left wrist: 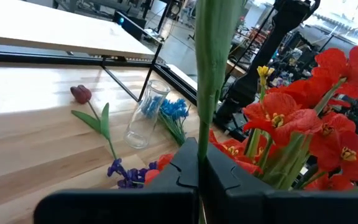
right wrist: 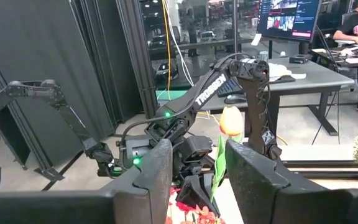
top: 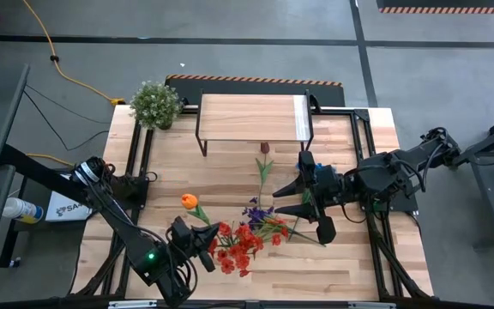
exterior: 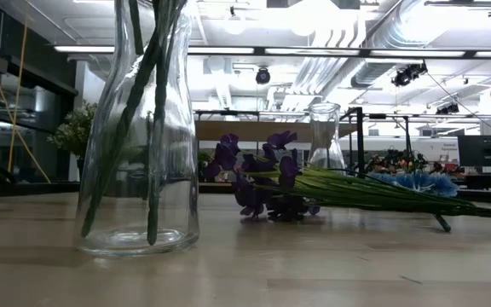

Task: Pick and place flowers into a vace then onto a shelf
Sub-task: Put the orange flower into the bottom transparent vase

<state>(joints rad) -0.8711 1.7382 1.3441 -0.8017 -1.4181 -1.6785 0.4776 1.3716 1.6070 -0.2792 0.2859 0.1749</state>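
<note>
My left gripper [top: 206, 243] [left wrist: 199, 168] is at the table's near side, shut on the stem of the orange tulip [top: 189, 202] [right wrist: 230, 121]. Beside it, red flowers [top: 238, 245] [left wrist: 291, 118] stand with their stems in a clear glass vase [exterior: 139, 128]. Purple flowers [top: 256, 210] and a dark maroon tulip [top: 264, 148] [left wrist: 81, 94] lie flat on the table. A second, empty glass vase [left wrist: 145, 115] [exterior: 325, 136] stands by blue flowers [left wrist: 174, 111]. My right gripper [top: 292, 197] [right wrist: 201, 180] is open and empty, right of the purple flowers. The shelf [top: 251, 118] stands at the far side. My left gripper pinches the orange tulip's green stem [left wrist: 201, 134], low on the stem, between its two fingers. The fingers come about level from the table's left and lie across the stem. The tulip stands upright, its bloom above the fingers, lifted off the table.
A bushy potted plant [top: 155, 103] stands at the far left corner beside the shelf. Black frame rails [top: 140, 154] run along the table's left and right sides. Bare wood lies between the shelf and the flowers on the left half.
</note>
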